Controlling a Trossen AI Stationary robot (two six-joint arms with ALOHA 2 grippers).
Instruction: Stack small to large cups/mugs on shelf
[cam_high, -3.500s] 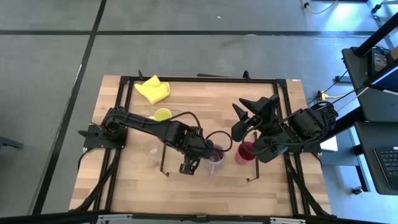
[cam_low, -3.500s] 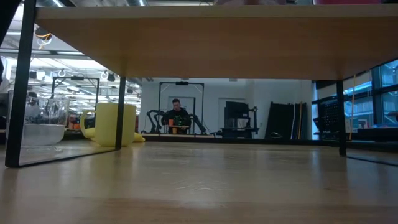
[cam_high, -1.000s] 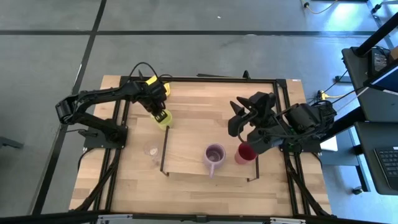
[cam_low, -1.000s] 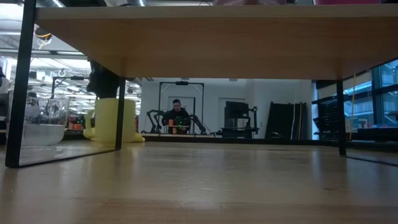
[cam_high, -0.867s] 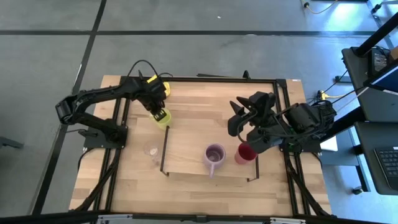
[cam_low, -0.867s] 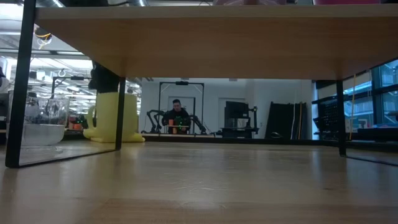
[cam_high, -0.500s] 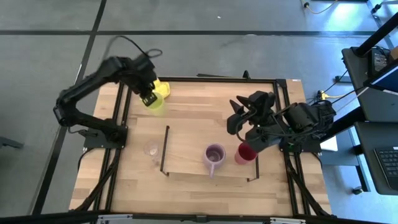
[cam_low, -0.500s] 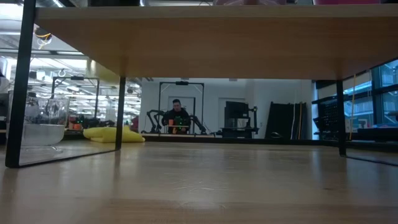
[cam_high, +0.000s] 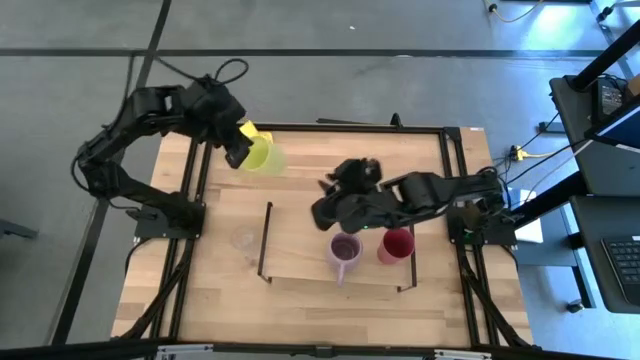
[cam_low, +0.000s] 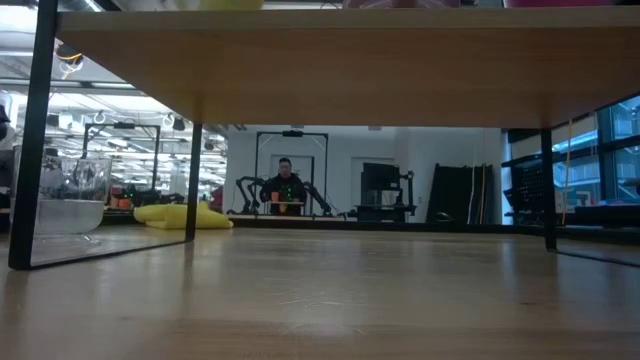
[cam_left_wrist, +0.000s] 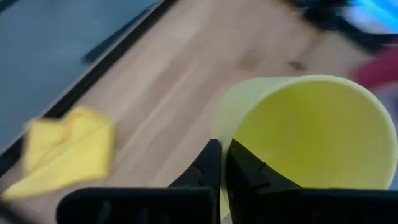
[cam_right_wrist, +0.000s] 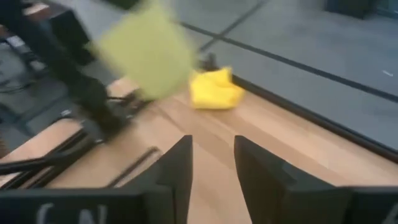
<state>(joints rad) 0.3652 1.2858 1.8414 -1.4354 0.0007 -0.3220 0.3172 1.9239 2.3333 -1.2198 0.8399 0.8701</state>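
Yellow-green mug (cam_high: 262, 156) now aloft, rim pinched by left gripper (cam_left_wrist: 222, 163); right gripper (cam_right_wrist: 211, 163) parted, blurred.

A crumpled yellow cloth (cam_right_wrist: 211, 88) lies at the tabletop's (cam_high: 330, 165) far edge, near its corner

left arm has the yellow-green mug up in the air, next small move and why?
Probably let go of the yellow-green mug near the table's far-left corner. The left gripper is shut on the mug's rim, the red cup stands at the shelf's right end, and the clear glass is off the shelf.
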